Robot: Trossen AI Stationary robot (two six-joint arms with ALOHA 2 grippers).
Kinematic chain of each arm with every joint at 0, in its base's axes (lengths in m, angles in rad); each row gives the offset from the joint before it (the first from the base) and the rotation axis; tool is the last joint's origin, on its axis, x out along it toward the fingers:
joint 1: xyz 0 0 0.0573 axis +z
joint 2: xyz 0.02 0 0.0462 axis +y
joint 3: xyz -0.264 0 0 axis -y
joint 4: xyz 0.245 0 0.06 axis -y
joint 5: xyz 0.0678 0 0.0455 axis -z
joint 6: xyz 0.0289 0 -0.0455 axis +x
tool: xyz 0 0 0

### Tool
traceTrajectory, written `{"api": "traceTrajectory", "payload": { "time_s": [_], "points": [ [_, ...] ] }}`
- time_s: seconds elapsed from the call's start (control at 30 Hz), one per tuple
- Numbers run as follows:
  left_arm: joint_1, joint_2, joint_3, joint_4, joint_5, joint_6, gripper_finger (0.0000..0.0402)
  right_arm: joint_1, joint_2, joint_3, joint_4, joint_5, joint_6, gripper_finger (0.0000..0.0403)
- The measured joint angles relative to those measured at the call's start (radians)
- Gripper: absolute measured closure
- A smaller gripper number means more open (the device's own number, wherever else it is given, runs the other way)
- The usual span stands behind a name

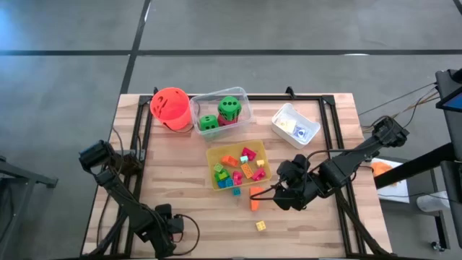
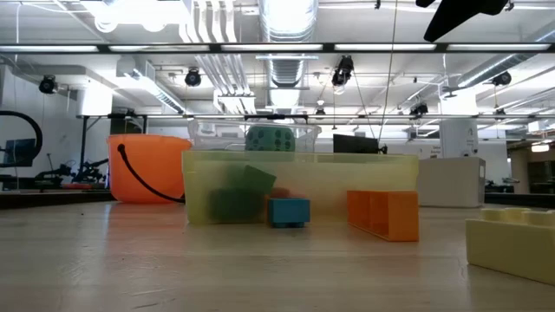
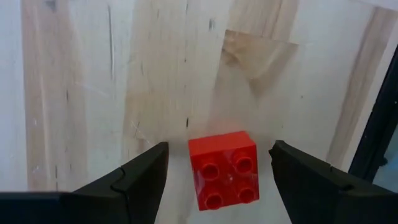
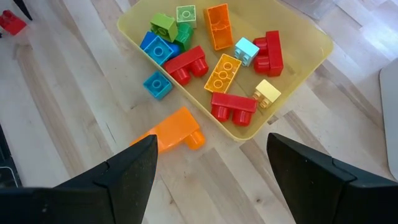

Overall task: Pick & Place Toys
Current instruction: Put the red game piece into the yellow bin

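Desk: pale wood planks (image 1: pixel 180 188) under a black frame, with a lit hall of ceiling ducts seen behind in the low view.
Left gripper: (image 3: pixel 217 168) is held low at the near left of the desk, fingers (image 3: pixel 140 171) parted with nothing gripped; a red block (image 3: pixel 225 169) lies studs-up between them, untouched.
Risk at the red block: the gap looks only a little wider than the block, so a skewed descent could be expected to push it aside rather than close on it.
Right gripper: (image 4: pixel 211 168) is poised right of the yellow tray (image 1: pixel 268 165), fingers (image 4: pixel 127 171) wide apart and empty.
Orange block: (image 4: pixel 171 135) lies on the desk just beside the tray's near wall.
Risk at the orange block: the tray wall could be caught by one finger, and the tray dragged or its blocks spilled.
Yellow block: (image 1: pixel 260 226) lies alone near the front edge, well apart from the tray.
Sorted toys: mixed blocks (image 4: pixel 214 68) are gathered in the yellow tray; two green dice (image 1: pixel 229 107) sit in the clear tray (image 1: pixel 244 94) farther back, beside the orange bucket (image 1: pixel 170 108).
Hard to make out: the contents of the white tray (image 1: pixel 285 115) cannot be identified.
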Motion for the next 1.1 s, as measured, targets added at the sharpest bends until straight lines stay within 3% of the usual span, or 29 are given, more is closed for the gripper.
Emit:
{"api": "traceTrajectory", "payload": {
  "time_s": [0.27, 0.63, 0.97, 1.1],
  "points": [
    [0.0, 0.0, 0.001, -0.006, 0.045, 0.028, 0.0145, 0.0, 0.0, 0.0, 0.0, 0.003, -0.007, 0.0106],
    [0.002, -0.001, 0.001, -0.007, 0.044, -0.007, 0.0278, 0.0, 0.0, 0.0, 0.0, 0.002, 0.0, 0.0106],
    [0.005, -0.014, 0.003, 0.03, 0.039, -0.22, 0.0281, 0.0, 0.0, 0.0, 0.003, 0.002, 0.0, 0.0106],
    [0.007, -0.046, 0.003, 0.083, -0.035, -0.326, 0.0281, 0.0, 0.0, 0.0, 0.005, 0.007, -0.004, 0.0106]
  ]
}}
